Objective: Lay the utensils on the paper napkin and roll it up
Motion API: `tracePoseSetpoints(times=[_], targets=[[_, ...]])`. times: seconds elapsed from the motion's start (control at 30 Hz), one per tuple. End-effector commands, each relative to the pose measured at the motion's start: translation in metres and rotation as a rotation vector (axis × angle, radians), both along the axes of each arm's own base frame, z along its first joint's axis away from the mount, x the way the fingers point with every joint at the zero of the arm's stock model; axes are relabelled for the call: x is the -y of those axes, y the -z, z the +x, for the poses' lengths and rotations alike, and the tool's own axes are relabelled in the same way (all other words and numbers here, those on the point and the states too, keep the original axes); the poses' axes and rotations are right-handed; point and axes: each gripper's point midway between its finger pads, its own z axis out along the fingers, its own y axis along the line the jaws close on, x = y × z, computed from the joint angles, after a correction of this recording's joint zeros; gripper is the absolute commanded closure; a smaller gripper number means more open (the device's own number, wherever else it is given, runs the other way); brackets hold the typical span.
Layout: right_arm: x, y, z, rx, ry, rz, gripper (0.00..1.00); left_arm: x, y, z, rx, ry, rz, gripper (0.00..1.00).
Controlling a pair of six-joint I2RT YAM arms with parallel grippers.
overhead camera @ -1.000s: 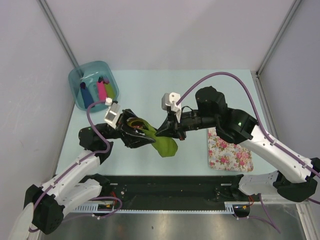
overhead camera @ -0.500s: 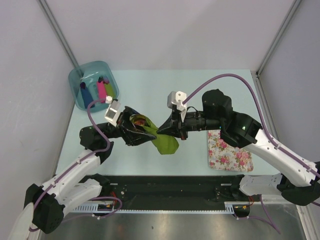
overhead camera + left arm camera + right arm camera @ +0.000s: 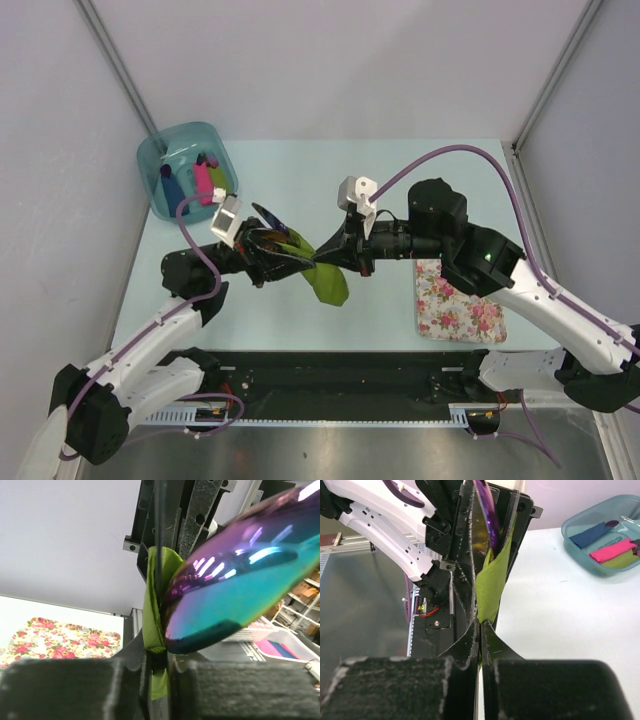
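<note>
The olive-green paper napkin (image 3: 328,283) hangs as a folded bundle above the table's middle, pinched between both grippers. My left gripper (image 3: 290,255) holds its left end; in the left wrist view its jaws (image 3: 160,667) are shut on the green paper (image 3: 151,610). An iridescent utensil head (image 3: 235,570) sticks out of the bundle right in front of that camera. My right gripper (image 3: 322,258) faces it tip to tip. In the right wrist view it (image 3: 481,625) is shut on the napkin's edge (image 3: 490,592), and a thin purple-tinted utensil (image 3: 487,510) rises from the fold.
A white, pink-flowered mat (image 3: 458,300) lies at the table's right, under the right arm. At the back left stands a blue bin (image 3: 160,150) with blue, pink and lime rolls. The black rail runs along the near edge.
The left gripper's jaws have closed onto the napkin bundle. The bundle has drawn in narrower and the right arm has shifted slightly right.
</note>
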Motion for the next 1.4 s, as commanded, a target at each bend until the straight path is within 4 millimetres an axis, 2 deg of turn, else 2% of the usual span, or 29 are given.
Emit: tracePoseSetpoints(times=[0.0,0.1,0.13,0.17,0.2,0.23,0.27,0.3,0.37,0.47,0.6,0.73,0.83,0.87,0.93,0.97,1.0,1.13,1.37], targets=[[0.005,-0.035,0.000,0.067,0.020,0.116,1.00,-0.005,-0.017,-0.001,0.044,-0.012,-0.033,1.00],[0.005,-0.031,0.003,0.054,0.034,0.109,1.00,-0.007,-0.018,0.002,0.036,-0.025,-0.029,1.00],[0.005,-0.029,0.005,0.048,0.044,0.105,0.96,-0.008,-0.019,0.003,0.034,-0.028,-0.028,1.00],[0.006,-0.028,0.008,0.040,0.055,0.104,0.86,-0.009,-0.018,0.006,0.021,-0.036,-0.024,1.00],[0.008,-0.027,0.015,0.024,0.073,0.101,0.65,-0.009,-0.017,0.009,0.005,-0.040,-0.016,1.00],[0.009,-0.026,0.018,0.016,0.082,0.096,0.54,-0.010,-0.017,0.011,-0.010,-0.045,-0.011,1.00],[0.011,-0.025,0.022,0.006,0.092,0.087,0.35,-0.012,-0.015,0.017,-0.020,-0.059,-0.001,1.00],[0.014,-0.022,0.031,-0.014,0.114,0.078,0.27,-0.013,-0.012,0.021,-0.044,-0.067,0.008,1.00],[0.019,-0.014,0.035,-0.054,0.119,0.049,0.17,-0.019,-0.009,0.032,-0.081,-0.096,0.019,1.00],[0.024,-0.001,0.029,-0.118,0.083,0.004,0.11,-0.026,-0.006,0.045,-0.113,-0.138,0.025,1.00],[0.028,0.027,0.021,-0.158,0.052,-0.055,0.21,-0.030,-0.005,0.052,-0.123,-0.173,0.019,1.00],[0.030,0.043,0.022,-0.179,0.052,-0.089,0.28,-0.030,-0.007,0.052,-0.119,-0.176,0.016,1.00],[0.031,0.051,0.029,-0.195,0.066,-0.107,0.46,-0.030,-0.006,0.051,-0.118,-0.172,0.021,1.00],[0.032,0.052,0.033,-0.206,0.070,-0.108,0.63,-0.030,-0.008,0.050,-0.110,-0.171,0.019,1.00],[0.033,0.051,0.042,-0.228,0.086,-0.099,0.80,-0.030,-0.006,0.048,-0.109,-0.163,0.024,1.00],[0.036,0.051,0.050,-0.252,0.101,-0.093,0.93,-0.030,-0.005,0.047,-0.108,-0.160,0.025,1.00],[0.037,0.049,0.054,-0.253,0.104,-0.088,1.00,-0.030,-0.003,0.045,-0.113,-0.156,0.029,1.00],[0.035,0.049,0.063,-0.311,0.085,-0.067,1.00,-0.030,-0.001,0.041,-0.114,-0.144,0.031,1.00],[0.015,0.073,0.061,-0.339,0.016,-0.080,1.00,-0.025,-0.014,0.038,-0.113,-0.114,0.010,1.00]])
